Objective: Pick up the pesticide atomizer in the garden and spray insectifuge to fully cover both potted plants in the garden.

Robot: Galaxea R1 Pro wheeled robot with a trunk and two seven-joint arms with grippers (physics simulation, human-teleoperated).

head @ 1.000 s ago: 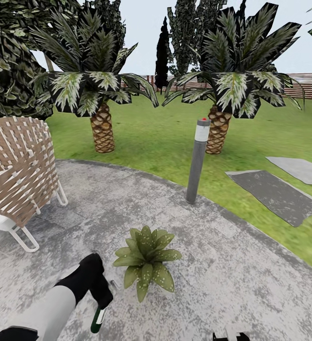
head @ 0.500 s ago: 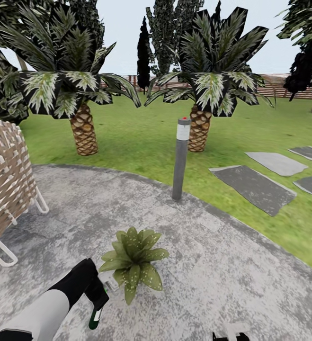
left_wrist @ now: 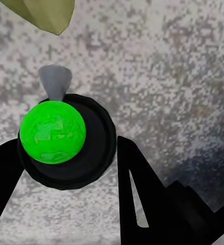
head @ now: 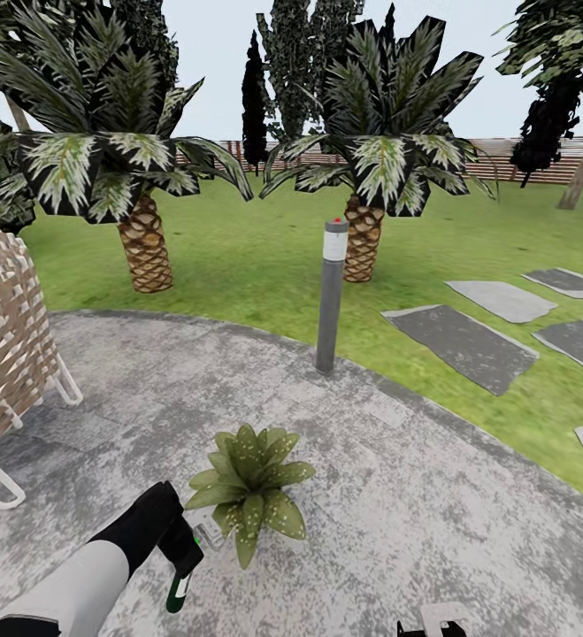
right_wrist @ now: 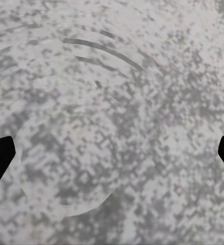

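Gripping the slim dark-green pesticide atomizer (head: 179, 591) upright, the black left gripper (head: 183, 553) hangs over speckled grey paving just beside the potted plant (head: 251, 485) with pointed spotted leaves, while the right gripper's (right_wrist: 112, 153) dark fingertips sit wide apart above mottled stone.

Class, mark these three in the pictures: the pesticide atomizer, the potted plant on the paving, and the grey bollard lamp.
pesticide atomizer (head: 179, 591), head view, on its dark green body below the left gripper.
potted plant (head: 251, 489), head view, on the middle of the leaf rosette.
bollard lamp (head: 330, 305), head view, on the grey post's shaft.
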